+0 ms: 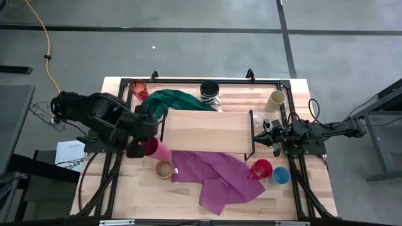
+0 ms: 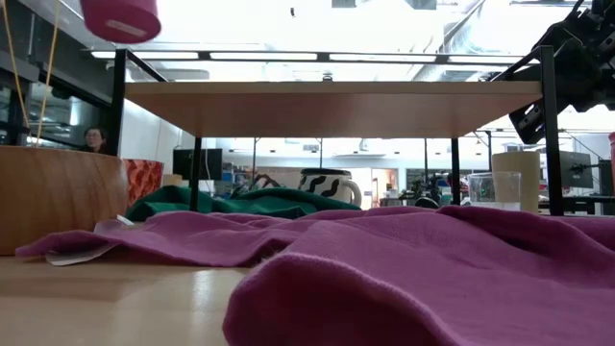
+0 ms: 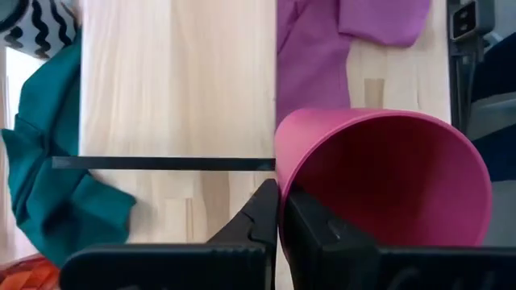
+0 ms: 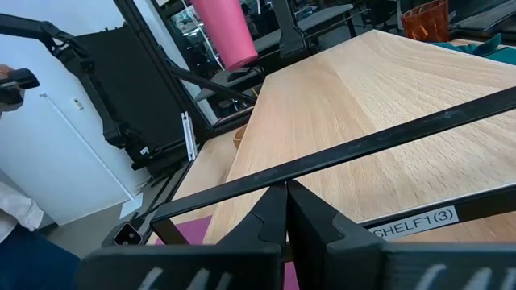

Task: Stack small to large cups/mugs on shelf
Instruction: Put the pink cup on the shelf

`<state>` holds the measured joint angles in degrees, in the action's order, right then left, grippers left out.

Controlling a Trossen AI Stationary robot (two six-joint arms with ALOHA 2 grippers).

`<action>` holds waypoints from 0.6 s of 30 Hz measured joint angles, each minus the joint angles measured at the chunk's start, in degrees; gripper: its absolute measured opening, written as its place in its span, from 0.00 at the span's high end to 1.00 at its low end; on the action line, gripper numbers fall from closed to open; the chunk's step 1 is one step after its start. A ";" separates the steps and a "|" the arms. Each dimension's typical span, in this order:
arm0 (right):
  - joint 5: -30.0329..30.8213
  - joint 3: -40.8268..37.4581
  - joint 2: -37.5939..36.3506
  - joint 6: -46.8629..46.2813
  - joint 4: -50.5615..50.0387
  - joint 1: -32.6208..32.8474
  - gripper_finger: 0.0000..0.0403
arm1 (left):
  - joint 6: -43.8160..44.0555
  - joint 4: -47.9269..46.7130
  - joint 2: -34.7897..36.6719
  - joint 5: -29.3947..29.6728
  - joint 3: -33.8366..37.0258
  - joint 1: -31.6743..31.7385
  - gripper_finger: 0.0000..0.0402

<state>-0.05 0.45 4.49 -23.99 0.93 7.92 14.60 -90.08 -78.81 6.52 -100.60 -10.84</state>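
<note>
Purple cloth [image 1: 217,179]: lying crumpled nearest the table's front edge, its upper part reaching under the shelf's front side.
Tan wooden cup [image 1: 164,169]: standing just left of the purple cloth, below the magenta cup.
Red handled mug [image 1: 260,169] and blue cup [image 1: 281,176]: sitting side by side to the right of the purple cloth.
Left gripper [image 3: 279,211]: pinching the wall of the magenta cup [image 1: 154,149] between closed fingers, holding it in the air just off the shelf's front-left corner.
Shelf [image 1: 207,130]: standing mid-table, its board carrying no cups.
Right gripper [image 1: 262,130]: waiting at the shelf's right end, fingers closed together on nothing.
Clear glass cup [image 1: 257,118]: standing by the shelf's right end.
Green cloth [image 1: 179,100]: lying behind the shelf.
Striped mug [image 1: 210,93], translucent red cup [image 1: 139,88], cream cup [image 1: 275,100]: standing along the far side.
</note>
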 joint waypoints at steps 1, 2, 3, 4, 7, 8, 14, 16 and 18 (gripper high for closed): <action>0.02 0.02 -0.02 0.00 -0.01 0.00 1.00 | -0.59 0.04 -0.01 -0.40 0.00 0.84 1.00; 0.02 0.01 -0.01 0.00 -0.01 -0.01 1.00 | -1.18 0.02 -0.02 -0.79 0.00 1.71 1.00; 0.01 0.01 -0.01 0.00 -0.02 0.00 1.00 | -1.87 0.01 -0.02 -1.25 0.00 2.55 1.00; 0.00 0.02 0.00 0.00 0.00 -0.02 1.00 | -2.59 0.01 -0.02 -1.61 0.00 3.30 1.00; 0.02 0.00 -0.02 0.00 -0.02 0.00 1.00 | -4.44 0.04 -0.02 -2.93 0.00 5.29 1.00; 0.00 0.00 0.00 0.00 -0.02 -0.02 1.00 | -5.00 0.01 -0.02 -3.28 0.00 5.79 1.00; 0.00 0.00 -0.01 0.00 0.00 0.00 1.00 | -7.21 0.36 -0.18 -4.39 -1.26 8.41 1.00; 0.02 0.02 -0.02 0.00 0.00 0.00 1.00 | -8.30 0.39 -0.91 -4.39 -3.58 8.69 1.00; 0.02 0.01 0.00 0.00 -0.02 -0.01 1.00 | -9.06 0.19 -2.00 -3.39 -6.67 8.73 1.00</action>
<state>-0.04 0.46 4.49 -23.99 0.91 7.91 5.54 -89.88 -80.80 3.13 -107.27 -2.11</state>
